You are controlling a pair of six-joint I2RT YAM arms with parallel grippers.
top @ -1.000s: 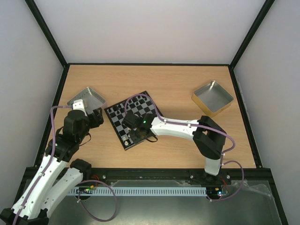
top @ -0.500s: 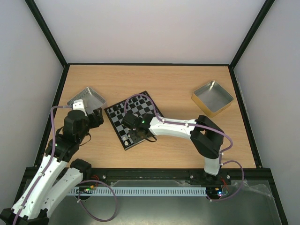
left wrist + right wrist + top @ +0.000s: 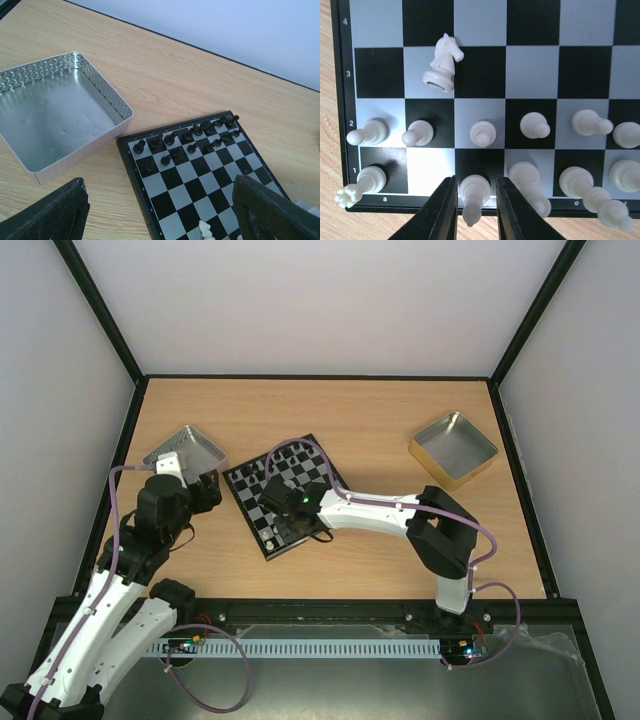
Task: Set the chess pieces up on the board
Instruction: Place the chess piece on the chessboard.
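The board (image 3: 300, 465) lies tilted at the table's middle left. In the right wrist view, cream-white chess pieces fill the two nearest rows of the board (image 3: 530, 65). A white knight (image 3: 442, 62) lies alone on its side one row further in. My right gripper (image 3: 476, 179) is open, one finger on each side of a white bishop (image 3: 474, 192) that stands on a black square in the first row. From above, the right gripper (image 3: 283, 527) is over the board's near edge. My left gripper (image 3: 160, 180) is open and empty beside the board's left corner. Black pieces (image 3: 185, 137) line the far rows.
A silver tray (image 3: 107, 92), empty, sits left of the board, just ahead of the left gripper (image 3: 205, 490). A gold-rimmed tray (image 3: 430, 455) stands at the back right. Black frame rails edge the table.
The right gripper's jaws have parted from around the white bishop, which now stands on its square. The right wrist has shifted slightly left over the board. The left arm has not moved.
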